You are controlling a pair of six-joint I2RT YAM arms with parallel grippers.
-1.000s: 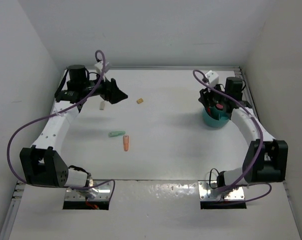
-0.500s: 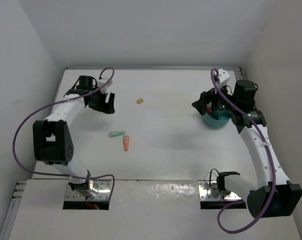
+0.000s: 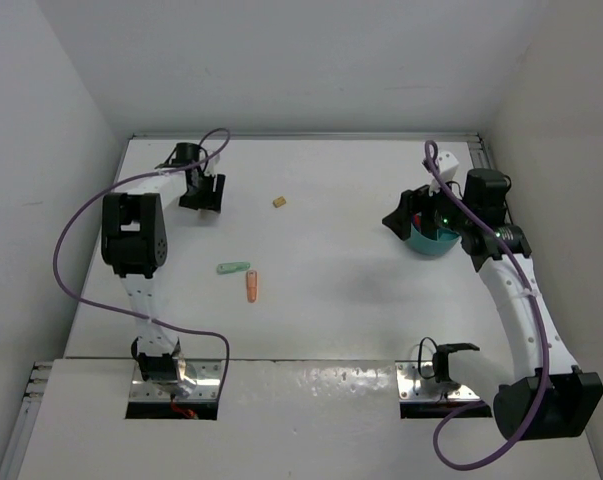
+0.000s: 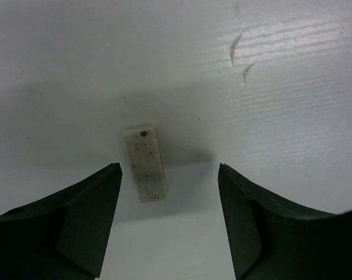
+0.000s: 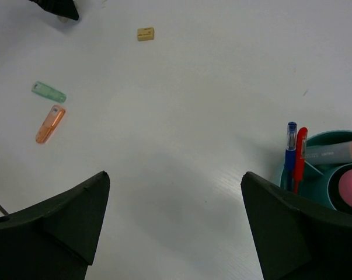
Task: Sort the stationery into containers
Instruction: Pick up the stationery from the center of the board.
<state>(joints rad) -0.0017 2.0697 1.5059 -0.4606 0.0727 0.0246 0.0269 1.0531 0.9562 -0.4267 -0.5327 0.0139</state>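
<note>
1. Loose on the table (image 3: 341,300) we count four: mint-green stub (image 3: 233,268), orange stub (image 3: 252,287), tan piece (image 3: 279,202), white block (image 4: 145,163).
2. One teal cup (image 3: 429,247) holds four: blue pen (image 5: 290,153), red pen (image 5: 300,157), highlighter (image 5: 330,151) with print too small to read, pink marker (image 5: 351,186).
3. Left gripper (image 4: 168,168) gapes astride the white block without touching it; right gripper (image 5: 176,178) gapes empty near the teal cup.

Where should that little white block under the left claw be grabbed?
By its two long sides, mid-length, coming straight down. The white block lies flat and narrow, and the left gripper hangs open with a finger on either side.

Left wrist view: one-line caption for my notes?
Open left gripper straddles a small speckled off-white rectangular block lying flat on the white table.
</note>
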